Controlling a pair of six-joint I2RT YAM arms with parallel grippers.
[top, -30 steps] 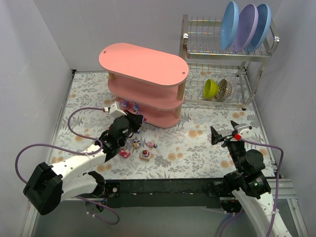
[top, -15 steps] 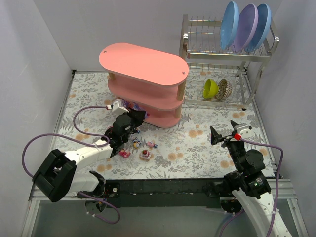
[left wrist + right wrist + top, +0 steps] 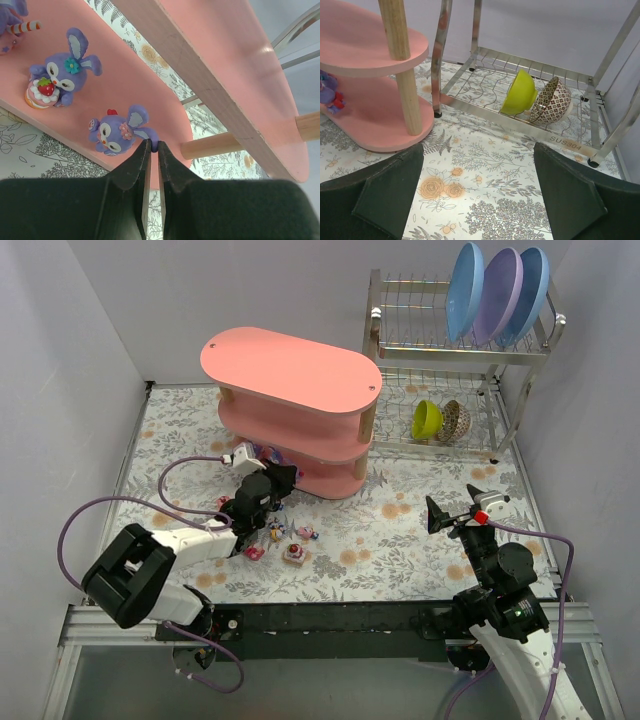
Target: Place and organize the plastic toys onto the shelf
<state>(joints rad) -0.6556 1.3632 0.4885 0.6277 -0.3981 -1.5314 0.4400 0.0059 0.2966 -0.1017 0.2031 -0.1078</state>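
The pink three-tier shelf point(image 3: 290, 365) stands at the table's middle back. My left gripper point(image 3: 151, 146) point(image 3: 278, 480) is at the shelf's bottom tier, shut on the ear of a purple bunny toy point(image 3: 117, 132) that rests on that tier point(image 3: 125, 75). A second purple bunny with a strawberry cake point(image 3: 57, 75) stands on the same tier, and part of a third toy point(image 3: 15, 15) shows at the top left. Several small toys point(image 3: 292, 553) lie on the floral mat in front of the shelf. My right gripper point(image 3: 477, 190) point(image 3: 455, 505) is open and empty, above the mat to the right.
A metal wire dish rack point(image 3: 455, 350) stands at the back right with three plates point(image 3: 500, 290) on top and a green bowl point(image 3: 520, 92) and a patterned bowl point(image 3: 551, 100) below. A wooden shelf post point(image 3: 402, 65) is left of the rack leg.
My left gripper has moved forward and right toward the shelf's bottom tier, its arm stretching out. The right arm has not moved.
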